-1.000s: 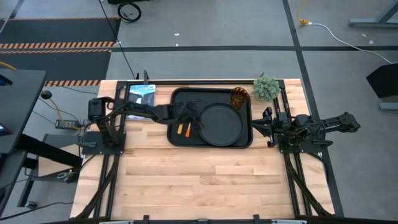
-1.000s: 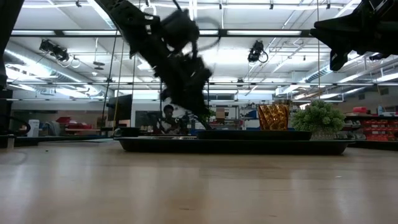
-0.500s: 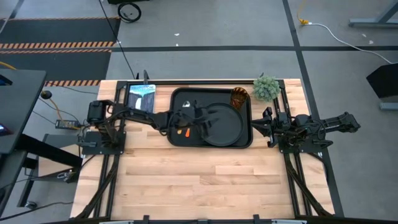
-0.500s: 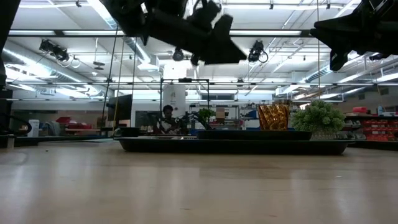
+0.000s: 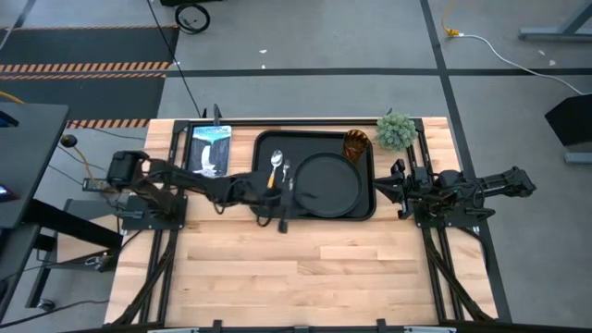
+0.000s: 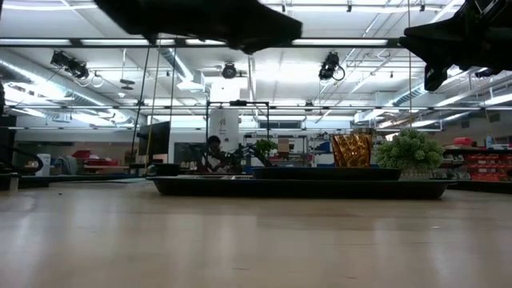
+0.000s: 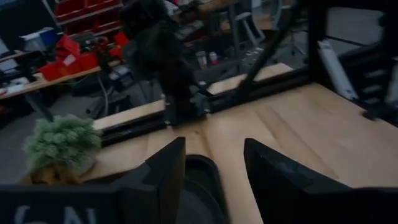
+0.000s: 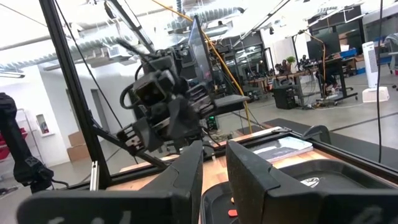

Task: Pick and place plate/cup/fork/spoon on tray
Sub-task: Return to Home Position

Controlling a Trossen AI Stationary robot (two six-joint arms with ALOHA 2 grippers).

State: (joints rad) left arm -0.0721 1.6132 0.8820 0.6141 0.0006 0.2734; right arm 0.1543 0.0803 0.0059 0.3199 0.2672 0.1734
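Note:
The black tray [image 5: 263, 146] lies at the table's far middle and also shows in the low view [image 6: 304, 187]. On it rest the round black plate [image 5: 328, 182], the amber cup [image 5: 356, 145] in its far right corner, and the spoon [image 5: 275, 164] and fork [image 5: 286, 171] side by side on its left part. Their handle ends are hidden under my left arm. My left gripper [image 5: 282, 217] is open and empty, raised over the tray's near left corner. My right gripper [image 5: 396, 186] is partly open and waits off the tray's right edge.
A small green plant [image 5: 396, 130] stands at the far right, beyond the cup. A book with a picture cover lies left of the tray. The near half of the wooden table [image 5: 305, 268] is bare wood.
My left gripper has risen from the tray's left part and moved toward the table's near edge, empty. The spoon and fork, which the arm partly covered before, now show lying on the tray.

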